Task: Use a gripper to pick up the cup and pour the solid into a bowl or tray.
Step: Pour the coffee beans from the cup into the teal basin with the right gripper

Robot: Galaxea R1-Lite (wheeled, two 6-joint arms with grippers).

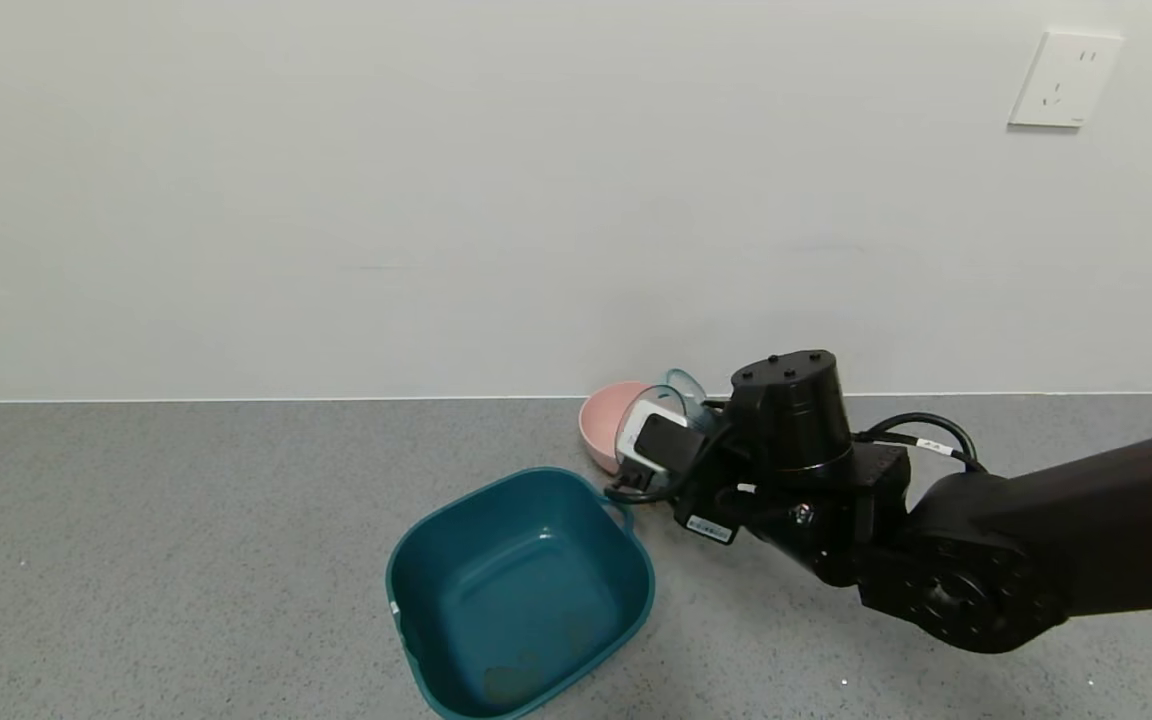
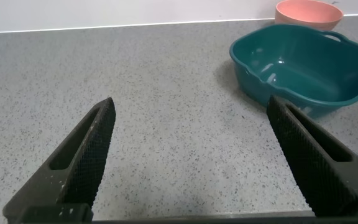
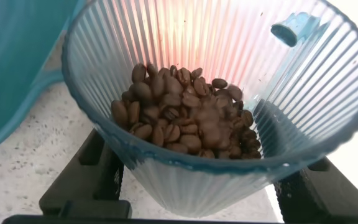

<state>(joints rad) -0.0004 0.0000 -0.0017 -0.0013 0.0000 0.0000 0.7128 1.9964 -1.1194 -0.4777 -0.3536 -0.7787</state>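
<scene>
Holding the cup, pour not started. Largest to smallest:

- Counter (image 1: pixel 186 560): grey speckled, fills the lower half of the head view.
- Right arm enters from the right edge of the head view; right hand (image 1: pixel 658 452) sits at frame centre, just right of the tub's upper right corner.
- Teal tub (image 1: pixel 521 590): lower centre of the head view, no beans inside that I can make out.
- Pink bowl (image 1: pixel 601 420): just above the tub, partly behind the cup.
- Cup (image 3: pixel 229 93): pinched between the right hand's fingers, one on each side of the ribbed wall in the right wrist view. Roughly upright, at most slightly tilted.
- Beans (image 3: pixel 185 118): all heaped in the cup bottom, centre of the right wrist view.
- Left hand (image 2: pixel 191 155): fingers spread, nothing between them, well above bare counter with the tub in the upper right of its view. Idle.

Step in hand, as I judge it: carry phase, cup near the tub rim but not over it. Next move calls for shifting the cup toward lower left in the head view until the mouth is over the tub, then rolling the wrist to tip. Keep clear of the pink bowl.
</scene>
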